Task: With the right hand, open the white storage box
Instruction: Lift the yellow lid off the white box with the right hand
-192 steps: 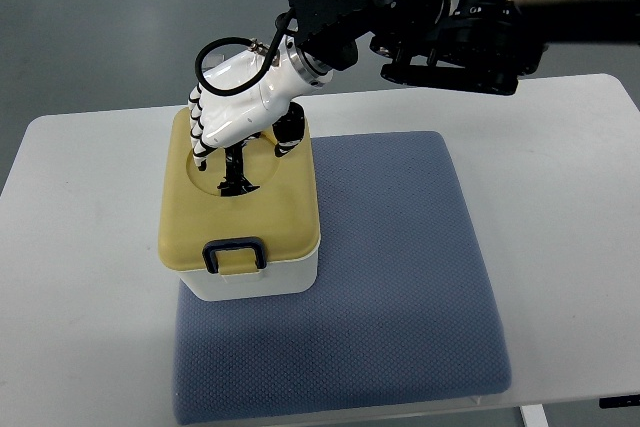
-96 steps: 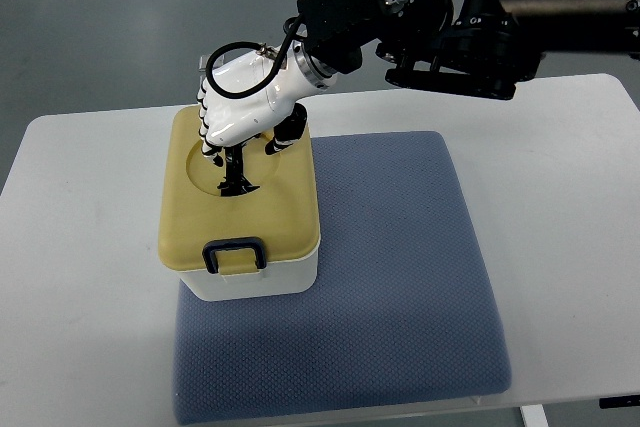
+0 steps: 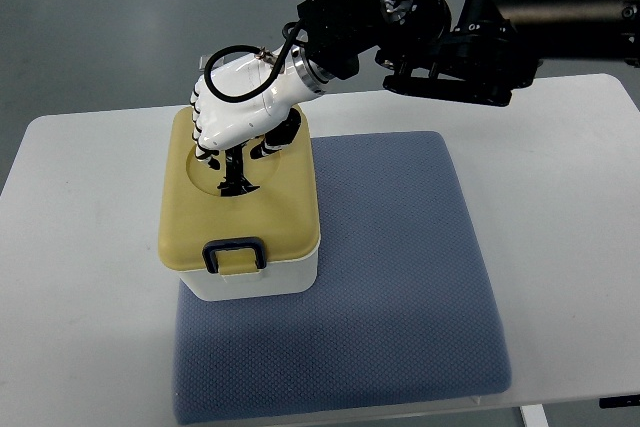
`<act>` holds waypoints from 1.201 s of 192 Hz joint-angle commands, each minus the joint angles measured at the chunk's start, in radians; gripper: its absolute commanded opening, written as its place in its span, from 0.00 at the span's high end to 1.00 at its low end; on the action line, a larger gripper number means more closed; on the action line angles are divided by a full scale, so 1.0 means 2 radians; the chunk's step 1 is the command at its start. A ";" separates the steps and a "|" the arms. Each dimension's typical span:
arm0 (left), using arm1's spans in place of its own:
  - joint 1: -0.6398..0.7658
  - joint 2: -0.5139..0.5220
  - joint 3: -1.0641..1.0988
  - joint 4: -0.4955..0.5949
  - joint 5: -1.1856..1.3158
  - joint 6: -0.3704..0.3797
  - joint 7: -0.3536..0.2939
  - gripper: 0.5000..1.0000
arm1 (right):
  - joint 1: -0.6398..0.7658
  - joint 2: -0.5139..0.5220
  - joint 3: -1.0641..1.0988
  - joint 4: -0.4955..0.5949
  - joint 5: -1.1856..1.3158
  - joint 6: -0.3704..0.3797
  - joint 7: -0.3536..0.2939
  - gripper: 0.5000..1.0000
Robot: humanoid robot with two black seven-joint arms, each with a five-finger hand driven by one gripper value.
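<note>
Top view: your right hand [image 3: 238, 112] sits over the rear of the white storage box [image 3: 240, 209], fingers [image 3: 268, 144] curled down onto the yellow lid [image 3: 275, 209]. You cannot tell whether they grip the black knob [image 3: 236, 179] directly under the palm. The lid lies flat and shut; its dark front latch [image 3: 234, 254] is well below the hand. The box rests on the blue mat's [image 3: 390, 277] left edge on the white surface [image 3: 85, 277].

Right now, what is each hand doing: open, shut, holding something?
Right hand: over the yellow lid of the storage box, fingers curled down at its black handle; actual grasp cannot be told.
Left hand: not in view.
</note>
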 commanded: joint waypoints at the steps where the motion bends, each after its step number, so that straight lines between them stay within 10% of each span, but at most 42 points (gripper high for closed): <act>1: 0.000 0.000 0.000 0.000 0.000 0.000 -0.001 0.00 | -0.001 0.000 -0.002 -0.001 0.000 0.001 0.000 0.67; 33: 0.000 0.000 0.000 0.000 0.000 0.000 0.000 0.00 | -0.002 0.000 -0.006 -0.001 0.000 0.002 0.000 0.72; 62: 0.000 0.000 0.000 0.000 0.000 0.000 0.000 0.00 | -0.006 0.000 -0.006 -0.003 0.001 0.001 0.000 1.00; 230: 0.000 0.000 0.000 0.000 0.000 0.000 -0.001 0.00 | 0.050 -0.022 0.055 -0.005 0.009 -0.027 0.000 1.00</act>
